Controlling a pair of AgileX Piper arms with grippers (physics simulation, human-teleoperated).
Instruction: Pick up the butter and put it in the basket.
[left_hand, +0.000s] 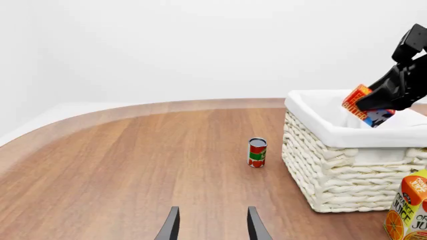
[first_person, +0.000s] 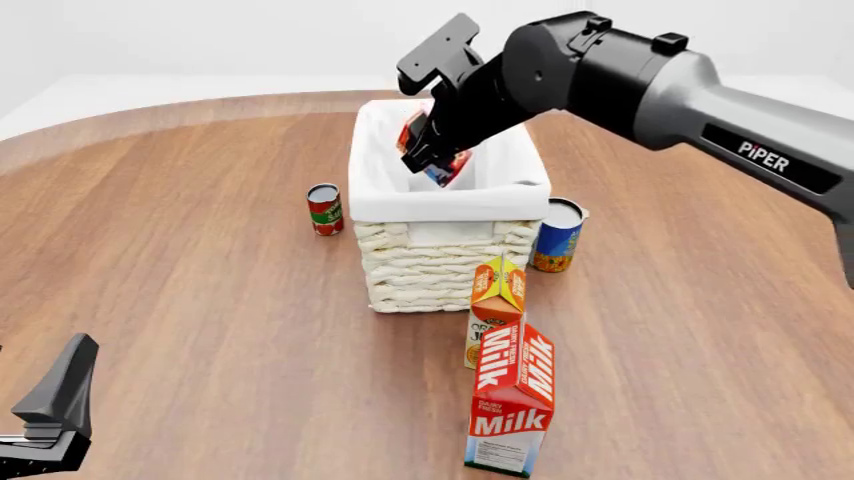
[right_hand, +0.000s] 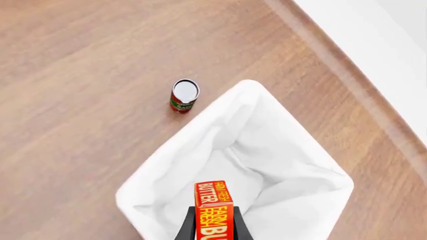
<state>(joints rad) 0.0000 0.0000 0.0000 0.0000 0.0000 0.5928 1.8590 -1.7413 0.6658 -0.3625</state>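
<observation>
My right gripper (first_person: 430, 155) is shut on the butter (first_person: 414, 132), a small red-orange box with a blue patch, and holds it tilted over the open top of the basket (first_person: 447, 255). In the right wrist view the butter (right_hand: 213, 210) sits between my fingers (right_hand: 189, 227), directly above the basket's white lining (right_hand: 280, 165). In the left wrist view the butter (left_hand: 365, 105) hangs just above the basket rim (left_hand: 347, 132). My left gripper (left_hand: 212, 227) is open and empty, low over the table at the near left, far from the basket.
A red-green can (first_person: 324, 209) stands left of the basket. A blue-yellow can (first_person: 558, 235) stands at its right. An orange juice carton (first_person: 497, 305) and a tall red-white Milk carton (first_person: 513, 410) stand in front of the basket. The table's curved edge runs behind.
</observation>
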